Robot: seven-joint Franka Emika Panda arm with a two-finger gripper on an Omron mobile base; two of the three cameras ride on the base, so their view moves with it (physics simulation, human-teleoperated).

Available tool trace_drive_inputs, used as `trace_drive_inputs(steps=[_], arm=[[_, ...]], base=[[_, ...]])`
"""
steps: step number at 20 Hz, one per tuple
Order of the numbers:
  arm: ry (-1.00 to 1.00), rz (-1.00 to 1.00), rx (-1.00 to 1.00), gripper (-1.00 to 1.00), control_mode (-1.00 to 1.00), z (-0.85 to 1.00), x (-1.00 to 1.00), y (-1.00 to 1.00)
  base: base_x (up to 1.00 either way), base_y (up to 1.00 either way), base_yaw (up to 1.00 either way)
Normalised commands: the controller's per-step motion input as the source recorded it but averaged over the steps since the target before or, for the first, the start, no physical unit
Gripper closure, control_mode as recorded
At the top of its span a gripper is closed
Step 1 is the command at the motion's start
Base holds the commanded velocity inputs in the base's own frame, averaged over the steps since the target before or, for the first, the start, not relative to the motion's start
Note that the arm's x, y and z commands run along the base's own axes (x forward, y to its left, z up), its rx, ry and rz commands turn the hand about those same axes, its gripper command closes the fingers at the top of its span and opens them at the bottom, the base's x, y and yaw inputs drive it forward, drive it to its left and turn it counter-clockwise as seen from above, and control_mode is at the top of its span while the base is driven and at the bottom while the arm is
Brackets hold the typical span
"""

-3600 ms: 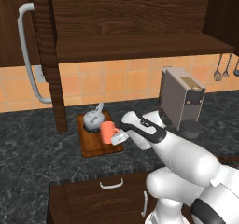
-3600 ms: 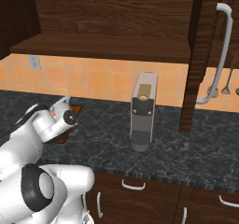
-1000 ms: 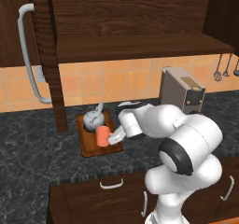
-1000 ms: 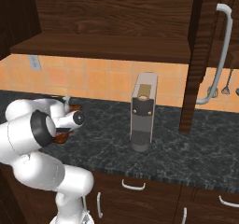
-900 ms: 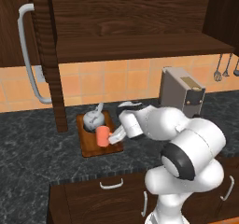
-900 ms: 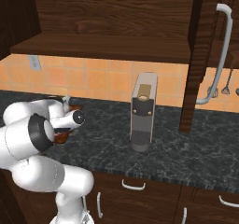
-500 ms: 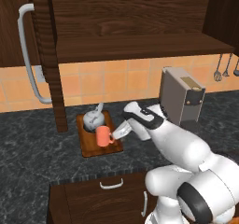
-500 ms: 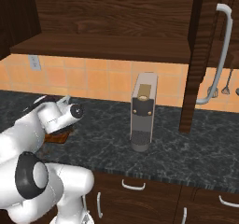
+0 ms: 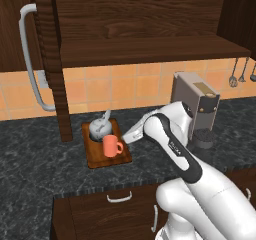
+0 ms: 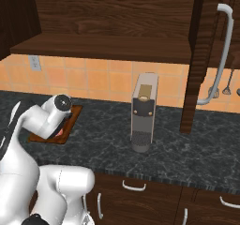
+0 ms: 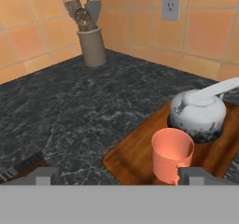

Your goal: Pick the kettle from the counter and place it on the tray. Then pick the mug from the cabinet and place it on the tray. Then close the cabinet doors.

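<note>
Kettle (image 9: 100, 127) and mug (image 9: 111, 145) both stand upright on the tray (image 9: 93, 156), which lies on the table (image 9: 30, 159) below the open cabinet (image 9: 145, 29). The mug sits at the tray's near edge with its handle toward the arm; the kettle is just behind it, handle arching up and away. The tray's long axis runs from the table front toward the tiled wall.

The gripper (image 11: 116, 175) is spread wide and has hold of nothing — its tips frame the mug without touching it, the mug lying just ahead of the right tip.

By this layout both placements look done, and the doors remain. The left door (image 9: 50, 59) stands swung out, its bar handle (image 9: 31, 59) up and to the left of the gripper; the right door (image 10: 206, 55) is well apart on the far side, its handle (image 10: 222, 55) likewise vertical — so the left door is the nearer one.
</note>
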Motion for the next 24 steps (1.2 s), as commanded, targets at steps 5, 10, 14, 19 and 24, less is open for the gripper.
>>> trace_drive_inputs(steps=[5,10,14,19,24], arm=[[0.0,0.14,0.0,-1.0,-1.0,0.57,-0.37,0.01],[-0.03,0.15,0.0,-1.0,-1.0,0.45,-0.4,0.0],[-0.08,0.19,-0.02,-1.0,-1.0,0.29,-0.42,0.02],[-0.09,0.2,-0.05,-1.0,-1.0,0.25,-0.39,0.02],[-0.17,0.22,-0.02,-1.0,-1.0,0.19,-0.41,0.08]], base=[[0.0,0.0,0.0],[0.0,0.0,0.0],[0.0,0.0,0.0],[0.0,0.0,0.0],[0.0,0.0,0.0]])
